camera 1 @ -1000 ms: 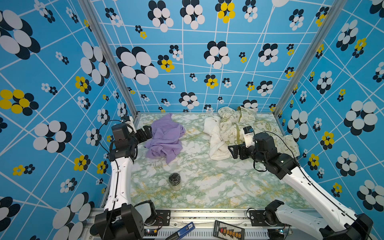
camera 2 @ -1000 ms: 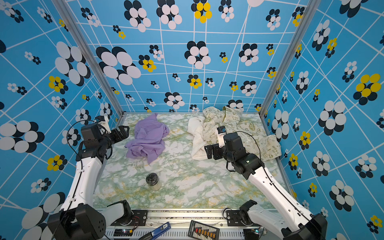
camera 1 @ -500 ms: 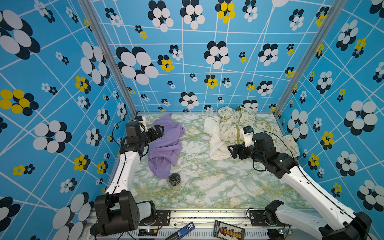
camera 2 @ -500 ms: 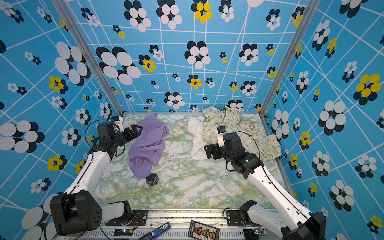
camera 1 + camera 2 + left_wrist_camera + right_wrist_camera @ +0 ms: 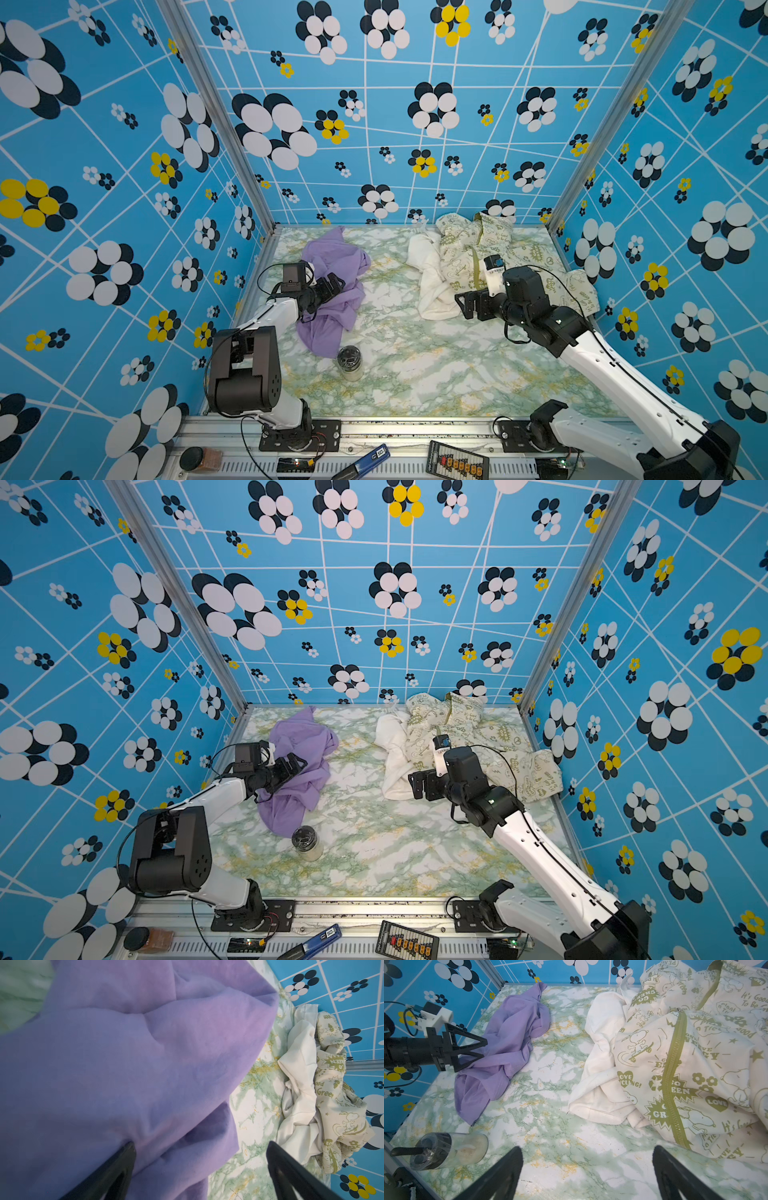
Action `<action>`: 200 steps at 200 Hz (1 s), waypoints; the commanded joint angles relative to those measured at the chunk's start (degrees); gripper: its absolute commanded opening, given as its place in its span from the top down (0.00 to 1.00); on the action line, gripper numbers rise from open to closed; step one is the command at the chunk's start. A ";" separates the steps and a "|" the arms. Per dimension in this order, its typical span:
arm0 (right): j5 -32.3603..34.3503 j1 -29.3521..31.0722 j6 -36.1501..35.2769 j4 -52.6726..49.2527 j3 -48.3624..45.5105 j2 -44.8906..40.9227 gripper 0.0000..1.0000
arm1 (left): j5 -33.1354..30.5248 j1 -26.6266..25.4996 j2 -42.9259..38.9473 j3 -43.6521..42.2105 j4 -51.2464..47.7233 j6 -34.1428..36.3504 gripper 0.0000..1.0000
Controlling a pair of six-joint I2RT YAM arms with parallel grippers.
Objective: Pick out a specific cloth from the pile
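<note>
Cloth (image 5: 337, 258) lies well apart from pile (image 5: 457, 257): picking looks done. Left gripper (image 5: 336, 283) spread over it; right gripper (image 5: 464, 305) spread, empty.

Bare tabletop (image 5: 395, 332) runs open between lavender cloth (image 5: 332, 266) and pile (image 5: 461, 257). A jar (image 5: 350, 362) crowds the cloth's near tip, perhaps touching it.

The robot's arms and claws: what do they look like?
Both the left arm and right arm have white shells with bulky black joints. The left gripper and right gripper are black, with hollow triangular-frame fingers. A white block and looping black cables sit at each wrist.
</note>
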 commanded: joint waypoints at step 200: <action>15.80 -16.15 -4.61 23.74 -20.29 -3.65 0.01 | -19.06 1.04 -29.00 -17.94 21.03 25.12 0.01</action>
